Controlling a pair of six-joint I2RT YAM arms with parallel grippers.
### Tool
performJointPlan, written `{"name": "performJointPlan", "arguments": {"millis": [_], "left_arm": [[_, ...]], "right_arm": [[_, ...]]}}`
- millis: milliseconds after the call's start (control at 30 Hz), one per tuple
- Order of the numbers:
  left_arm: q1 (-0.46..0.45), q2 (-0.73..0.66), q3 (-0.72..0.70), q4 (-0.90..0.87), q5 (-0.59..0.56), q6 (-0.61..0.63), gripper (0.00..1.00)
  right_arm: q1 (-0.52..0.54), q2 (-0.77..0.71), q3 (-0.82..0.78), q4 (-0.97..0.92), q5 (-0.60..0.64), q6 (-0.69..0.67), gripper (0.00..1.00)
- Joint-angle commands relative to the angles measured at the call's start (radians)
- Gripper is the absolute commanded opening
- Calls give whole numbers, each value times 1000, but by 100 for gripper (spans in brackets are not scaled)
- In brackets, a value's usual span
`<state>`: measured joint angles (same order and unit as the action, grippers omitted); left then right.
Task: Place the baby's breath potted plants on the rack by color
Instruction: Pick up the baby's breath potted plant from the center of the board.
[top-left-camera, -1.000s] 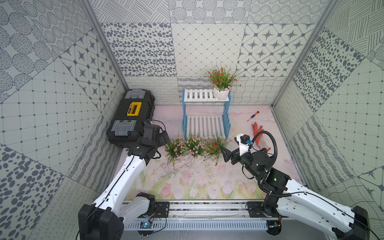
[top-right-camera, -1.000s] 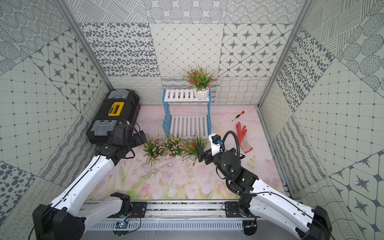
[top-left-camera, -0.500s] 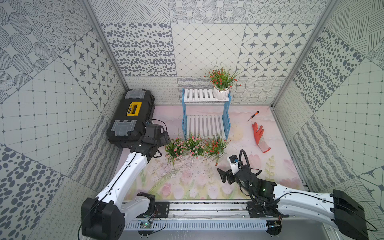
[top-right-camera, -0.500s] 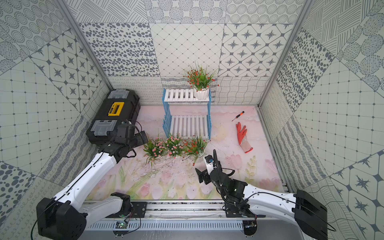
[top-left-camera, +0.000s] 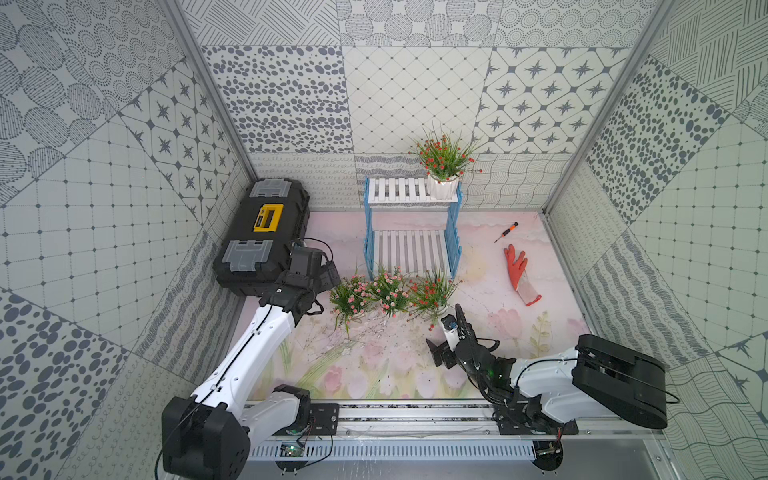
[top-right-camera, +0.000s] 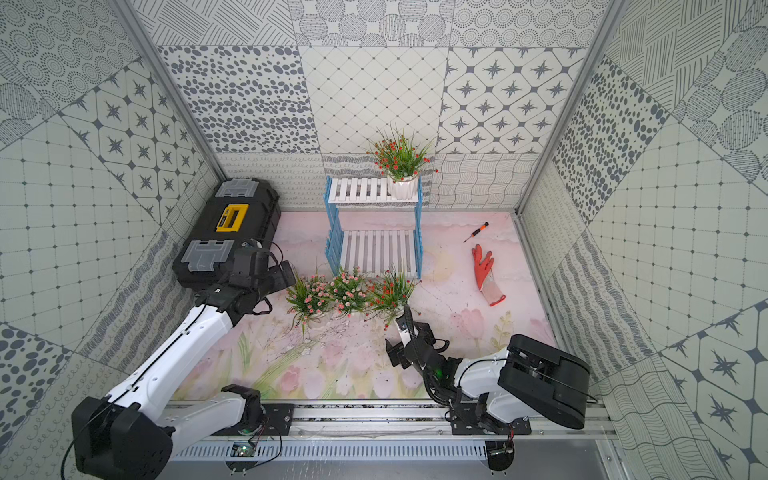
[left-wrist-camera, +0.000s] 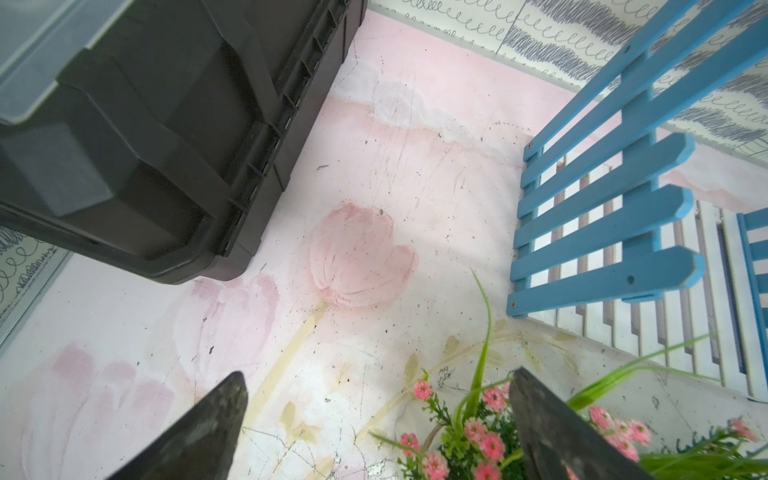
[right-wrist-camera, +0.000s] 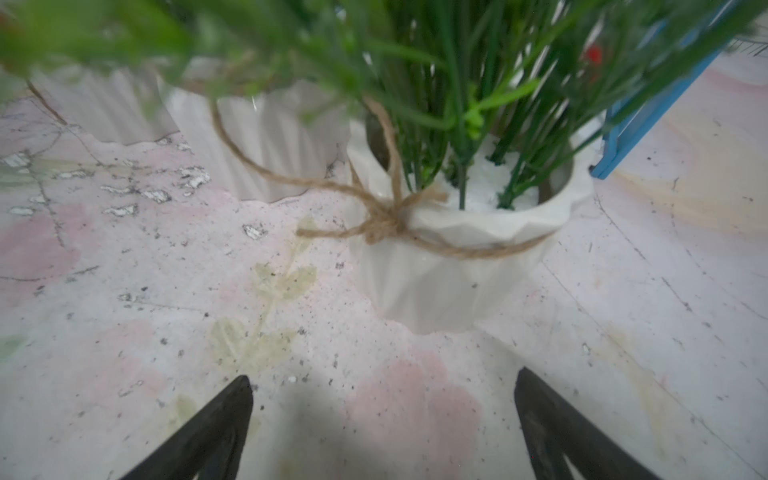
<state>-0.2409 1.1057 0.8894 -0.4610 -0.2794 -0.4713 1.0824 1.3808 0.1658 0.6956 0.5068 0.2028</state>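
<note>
Nearest the rail (top-left-camera: 415, 415), the right gripper (right-wrist-camera: 382, 374) hangs low over the flowered mat (top-left-camera: 374, 361), its two fingers spread wide and gripping nothing. Just ahead of it a red-flowered plant (top-left-camera: 430, 293) stands upright in its white ribbed pot (right-wrist-camera: 457, 266), which has twine (right-wrist-camera: 386, 224) knotted around it. The pot is clear of the fingers.

Two pink ones stand in a row with that plant, the middle pink plant (top-left-camera: 390, 289) and the end pink plant (top-left-camera: 351, 297), and their leaves mingle. The left gripper (left-wrist-camera: 378, 374) hovers just beside the end pink plant, fingers spread apart and holding nothing. In the left wrist view, pink blossoms sit close to one finger. Right behind that arm lies the black and yellow toolbox (top-left-camera: 262, 232).

Just behind the three plants is the rack (top-left-camera: 409, 249), two steps of white slats between blue sides. In both top views a second red-flowered plant (top-right-camera: 399, 160) stands upright on the right end of its upper shelf. Off to the right on the mat lie an orange glove (top-left-camera: 519, 274) and, farther back, a small screwdriver (top-left-camera: 506, 232).
</note>
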Motion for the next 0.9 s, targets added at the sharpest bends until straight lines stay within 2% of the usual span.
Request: {"name": "performJointPlan", "arguments": {"millis": [0, 300, 467, 700, 867], "left_arm": [[2, 0, 12, -8, -25, 1, 98], [2, -25, 1, -25, -33, -10, 98], [1, -30, -2, -36, -40, -4, 98], [1, -29, 3, -38, -38, -6, 98], [1, -28, 3, -41, -37, -9, 98]], "right_arm": [[-1, 17, 18, 158, 40, -57, 98], [-118, 188, 70, 331, -47, -122, 98], [-140, 256, 156, 343, -80, -163, 98], [-163, 305, 186, 401, -84, -181, 98], [-215, 395, 200, 515, -96, -192, 98]]}}
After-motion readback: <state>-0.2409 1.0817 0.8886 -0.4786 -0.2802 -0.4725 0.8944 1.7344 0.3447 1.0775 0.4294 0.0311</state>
